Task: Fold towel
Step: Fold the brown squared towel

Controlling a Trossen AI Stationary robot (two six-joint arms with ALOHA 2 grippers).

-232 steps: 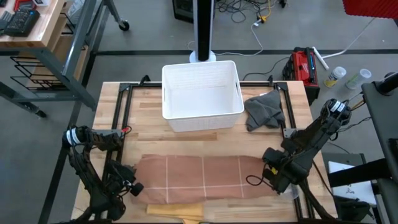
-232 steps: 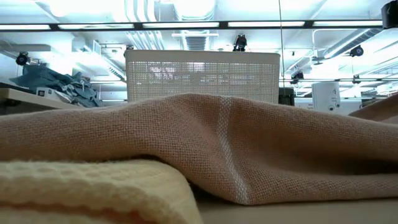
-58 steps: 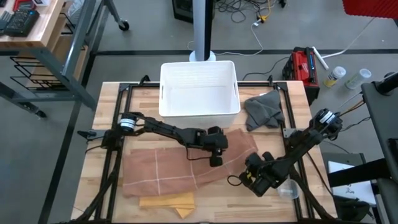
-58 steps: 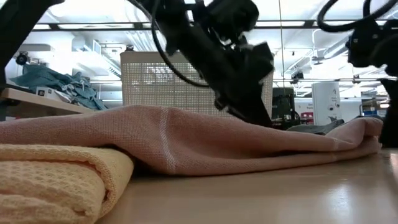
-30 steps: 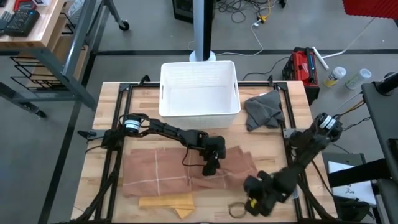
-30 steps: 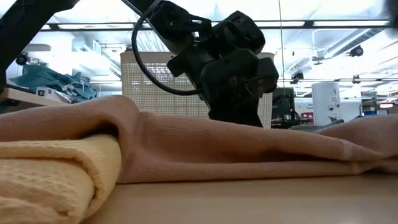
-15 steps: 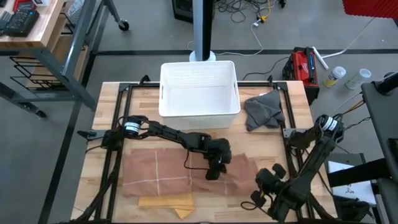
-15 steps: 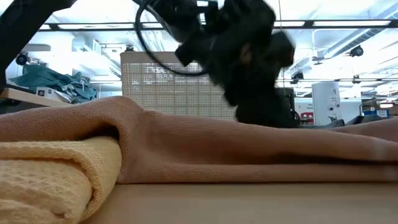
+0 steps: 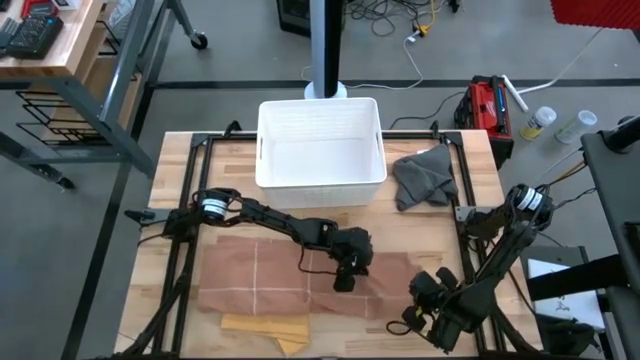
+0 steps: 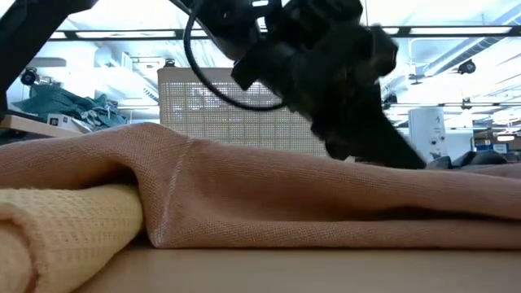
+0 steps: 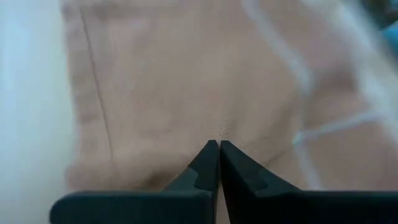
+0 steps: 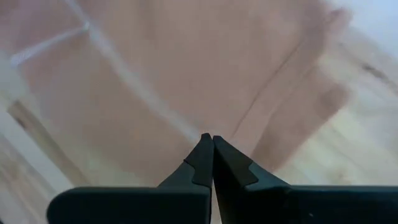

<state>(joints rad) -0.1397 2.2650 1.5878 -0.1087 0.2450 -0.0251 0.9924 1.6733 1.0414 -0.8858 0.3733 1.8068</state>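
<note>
— Judging from above, how far along does the fold look?

— Partly there, I think. The brown towel (image 9: 290, 275) lies on the table (image 9: 180, 170) in front of the white basket (image 9: 320, 145), folded lengthwise into a long strip; the layers look rumpled and uneven, so squaring and probably another fold are left.

— Where are the grippers?

— The left gripper (image 9: 344, 278) reaches across and sits on the towel's right part. Its fingers (image 11: 208, 158) are pressed together right at the cloth; whether a pinch of fabric lies between them I cannot tell. The right gripper (image 9: 432, 308) is low near the front right of the table, just beside the towel's right edge, its fingers (image 12: 205, 155) clenched on nothing.

— Anything else nearby?

— A yellow cloth (image 9: 265, 328) pokes out under the towel's front edge, and a grey cloth (image 9: 425, 177) lies beside the basket.
</note>
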